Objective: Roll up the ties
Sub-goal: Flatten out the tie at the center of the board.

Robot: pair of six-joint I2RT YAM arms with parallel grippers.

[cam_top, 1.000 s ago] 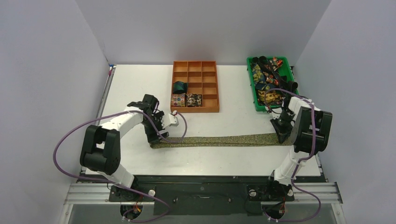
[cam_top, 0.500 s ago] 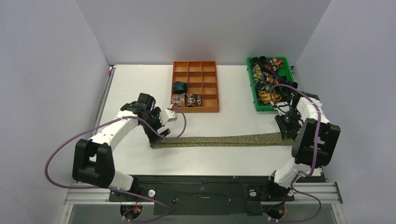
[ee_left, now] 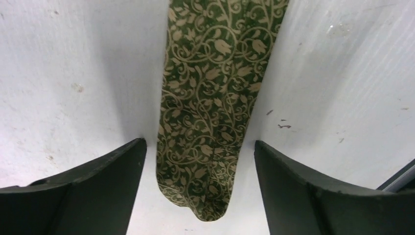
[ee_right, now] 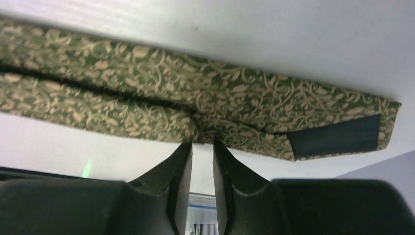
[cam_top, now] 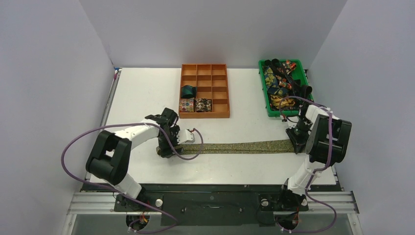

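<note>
Wide open and empty, the left gripper straddles the narrow tip of the tie, seemingly to start rolling; the right gripper, barely parted, noses its wide end, grip unclear.

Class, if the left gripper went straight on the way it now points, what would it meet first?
The left gripper would probably meet the tie first, its end lying flat on the table between the open jaws; height above is unclear.

robot lab bench inside plain white partitions
</note>
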